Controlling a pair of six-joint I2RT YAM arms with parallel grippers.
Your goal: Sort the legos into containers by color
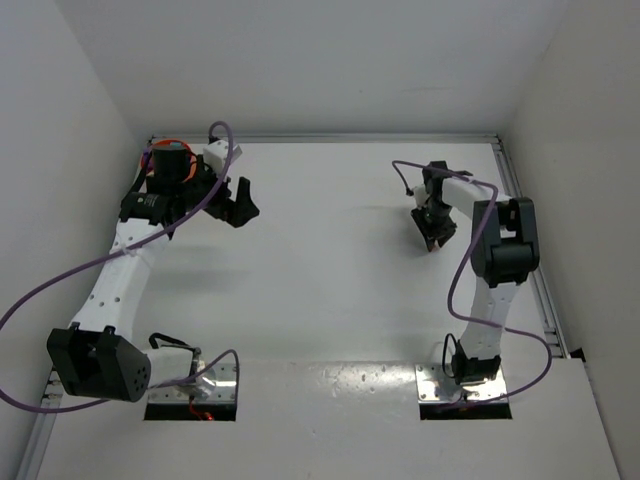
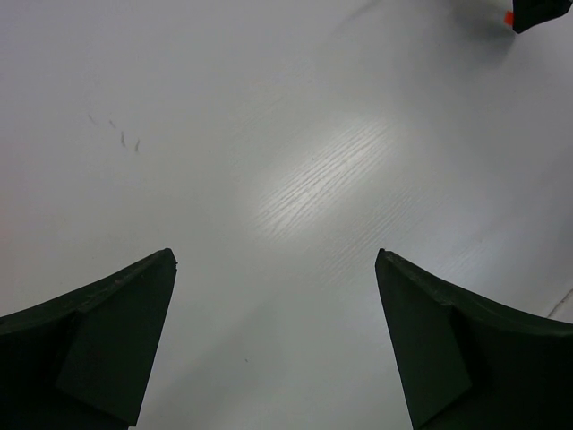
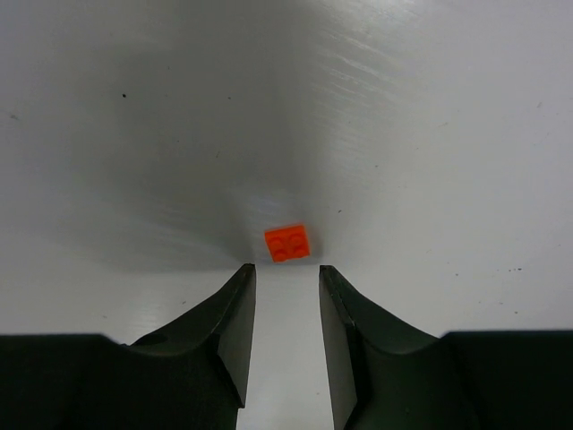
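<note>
Your white tabletop (image 1: 330, 270) sits boxed in by plain white walls (image 1: 300, 60). Upper left, your left claw (image 1: 240, 205) gapes wide and empty near the orange bowl (image 1: 168, 146). Your right claw (image 3: 285, 269) stands part-open and holds nothing. An orange brick (image 3: 288, 242) lies just beyond its tips.

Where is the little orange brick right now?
In the right wrist view, the orange brick lies on the right side of the white table, just beyond the tips of the right pincer.

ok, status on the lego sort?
Left fingers wide open, empty. Right fingers part open, orange brick just past the tips, not gripped. Orange bowl at far-left corner, partly hidden. Nothing blocking the brick.
</note>
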